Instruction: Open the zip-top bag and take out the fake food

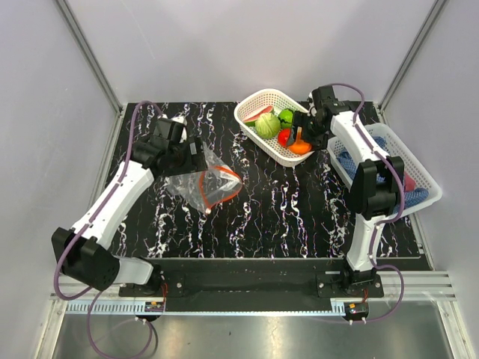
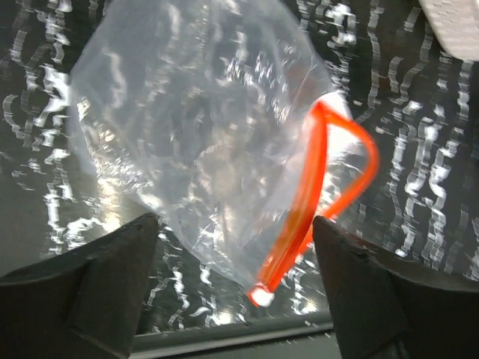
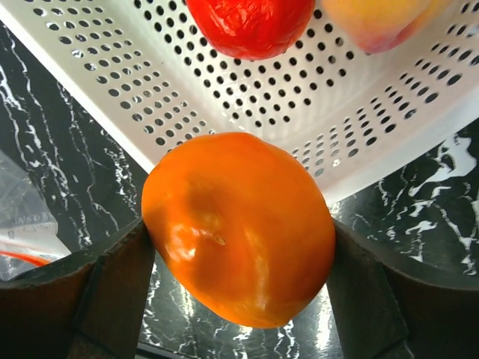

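Top cam first: my left pincer [image 1: 196, 155] hangs over the far-left part of the marbled table [image 1: 299, 217]. The zip-top bag [image 1: 203, 183] lies just on the near side of it, mouth gaping. My right pincer [image 1: 299, 139] is at the near-right rim of the white basket [image 1: 258, 101], opening around an orange fruit [image 1: 300, 147]. A cabbage [image 1: 267, 125] and tomato [image 1: 284, 137] sit inside the basket.

Left wrist cam: jaws spread wide, nothing gripped. The bag [image 2: 202, 134] shows between them with its orange zip strip [image 2: 322, 194] parted. It's pretty blurry, so I can't tell if the plastic touches either finger.

Right wrist cam: both fingers [image 3: 112, 292] are opening around the orange fruit [image 3: 232, 217], just outside the basket [image 3: 224, 97] wall, with the tomato [image 3: 251, 22] beyond.
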Controlling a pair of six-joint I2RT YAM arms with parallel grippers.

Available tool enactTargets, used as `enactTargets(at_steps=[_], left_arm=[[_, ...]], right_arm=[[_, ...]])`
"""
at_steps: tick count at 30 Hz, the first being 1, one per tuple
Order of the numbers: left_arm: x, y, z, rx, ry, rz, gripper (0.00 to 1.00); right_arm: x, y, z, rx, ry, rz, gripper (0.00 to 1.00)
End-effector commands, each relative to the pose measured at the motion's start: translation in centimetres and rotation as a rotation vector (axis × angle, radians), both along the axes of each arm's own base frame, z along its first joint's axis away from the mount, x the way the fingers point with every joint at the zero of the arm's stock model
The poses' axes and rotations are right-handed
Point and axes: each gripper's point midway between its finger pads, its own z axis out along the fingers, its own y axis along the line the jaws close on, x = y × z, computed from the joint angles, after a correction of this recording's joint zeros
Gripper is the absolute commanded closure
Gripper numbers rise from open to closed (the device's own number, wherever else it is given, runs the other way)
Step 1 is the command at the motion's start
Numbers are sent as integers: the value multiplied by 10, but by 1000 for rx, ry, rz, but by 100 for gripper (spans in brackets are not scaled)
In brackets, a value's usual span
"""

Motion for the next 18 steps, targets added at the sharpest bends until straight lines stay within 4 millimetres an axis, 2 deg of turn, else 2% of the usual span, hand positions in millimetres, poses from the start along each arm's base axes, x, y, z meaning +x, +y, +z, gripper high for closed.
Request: enactTargets(at_steps=[1, 2, 8, 10, 12, 13, 15, 16, 18], left_arm=[[-7, -23, 35, -162, -63, -62, 3], [-9, -26, 41, -183, -73, -68, 2], [-28, -45, 63, -311, -86, -131, 1], [-34, -50, 68, -334, -96, -154, 1], [-40, -61, 73, -356, -112, -192, 1], [-44, -65, 73, -359, -111, -201, 1], [-52, -79, 73, -377, -110, -238, 1], [-54, -82, 71, -377, -109, -243, 1], [-64, -99, 75, -407, -121, -287, 1]], right_arm=[[10, -6, 2, -64, -32, 21, 6], [11, -6, 4, -63, -33, 21, 1], [6, -10, 8, -72, -37, 20, 0], [3, -10, 16, -71, -51, 13, 0], [-4, -12, 18, -71, -42, 6, 0], [-9, -12, 26, -62, -50, -8, 0], [-21, -11, 24, -58, -37, -19, 0], [-27, -11, 36, -48, -60, -44, 0], [-43, -4, 34, -14, -42, -61, 0]])
